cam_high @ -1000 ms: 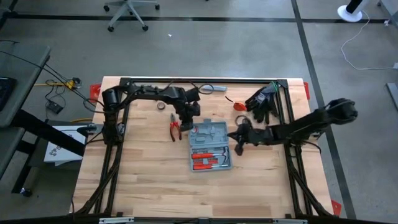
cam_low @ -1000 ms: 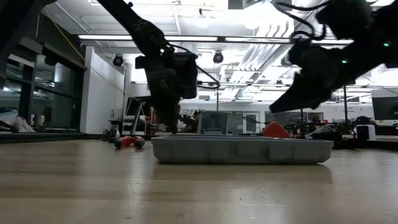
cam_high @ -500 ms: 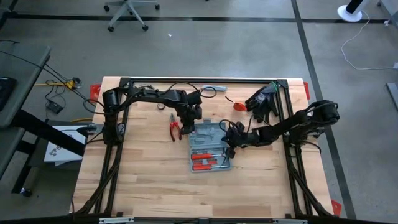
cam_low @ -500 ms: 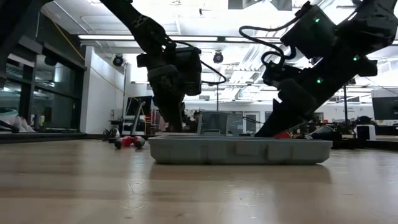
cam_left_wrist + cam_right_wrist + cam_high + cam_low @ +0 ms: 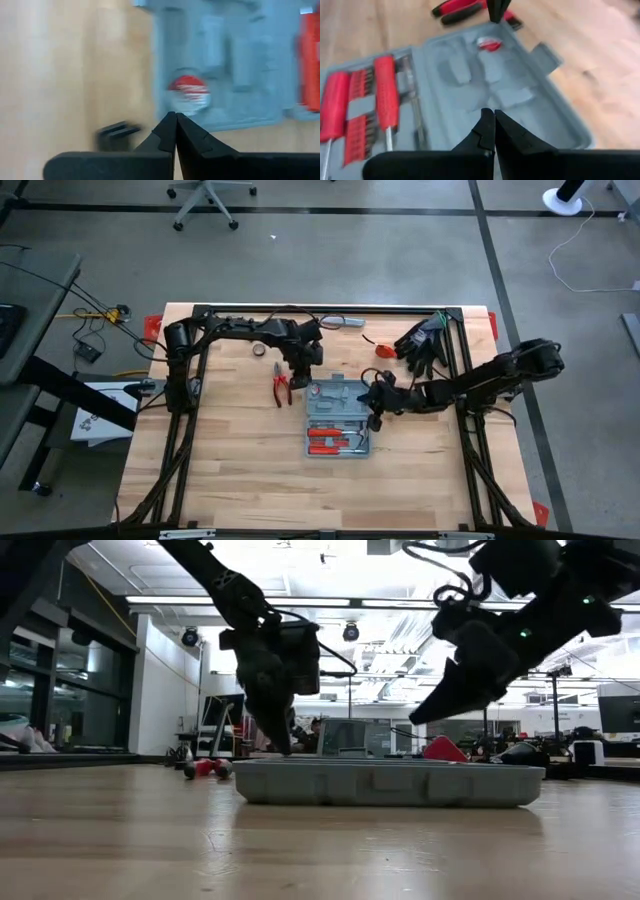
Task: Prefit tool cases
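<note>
Here both hands, left hand (image 5: 304,376) and right hand (image 5: 374,404), hover closed over the tool case (image 5: 337,417).

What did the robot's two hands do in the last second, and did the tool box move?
The right hand swung in over the open tool case, then pulled back a little toward its right edge. The case shifted slightly on the table along the way. The left hand dipped toward the case's far left corner and returned. Both hands stayed shut and held nothing. The red pliers and black gloves did not move.
</note>
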Controlling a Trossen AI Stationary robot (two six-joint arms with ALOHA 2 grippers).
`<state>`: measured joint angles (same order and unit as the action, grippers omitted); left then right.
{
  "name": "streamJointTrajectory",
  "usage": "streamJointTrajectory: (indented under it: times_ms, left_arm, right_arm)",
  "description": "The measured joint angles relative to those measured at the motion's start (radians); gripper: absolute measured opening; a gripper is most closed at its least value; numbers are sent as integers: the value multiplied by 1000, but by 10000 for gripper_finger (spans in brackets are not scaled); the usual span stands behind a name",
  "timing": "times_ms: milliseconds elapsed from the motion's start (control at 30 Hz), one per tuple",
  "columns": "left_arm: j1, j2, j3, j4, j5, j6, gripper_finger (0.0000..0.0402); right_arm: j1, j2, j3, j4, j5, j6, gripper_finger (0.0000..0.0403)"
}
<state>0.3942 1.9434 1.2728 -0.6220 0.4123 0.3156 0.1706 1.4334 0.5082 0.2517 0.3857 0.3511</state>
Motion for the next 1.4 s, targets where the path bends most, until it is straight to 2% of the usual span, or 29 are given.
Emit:
streamJointTrajectory:
  times_ms: [100, 167, 400, 567, 700, 900, 1133, 1233, 1400]
  left_arm:
    - [24, -2, 1, 4, -90, 10, 0]
    - [45, -2, 1, 0, -113, 11, 0]
    - [80, -2, 1, 5, -104, 8, 0]
    - [51, -2, 1, 50, -99, 1, 0]
    - [25, -2, 1, 65, -99, 0, 0]
    - [-4, 19, 0, 68, -106, -28, 0]
    - [-80, 56, -3, 32, -32, -43, 0]
    - [-106, 46, -3, 23, -62, -43, 0]
    - [-98, 3, -3, 2, -178, -37, 0]
  right_arm:
    - [-37, -3, 0, 19, -20, -23, 0]
    - [-67, 2, 0, 51, -56, -47, 0]
    - [-229, 6, 1, 135, -163, -149, 0]
    - [-348, 6, 1, 152, -250, -182, 0]
    - [-395, 7, 1, 157, -283, -202, 0]
    - [-424, 7, 1, 154, -291, -214, 0]
    - [-418, 7, 1, 151, -346, -207, 0]
    - [-409, 7, 1, 153, -346, -202, 0]
    - [-381, 7, 1, 167, -346, -195, 0]
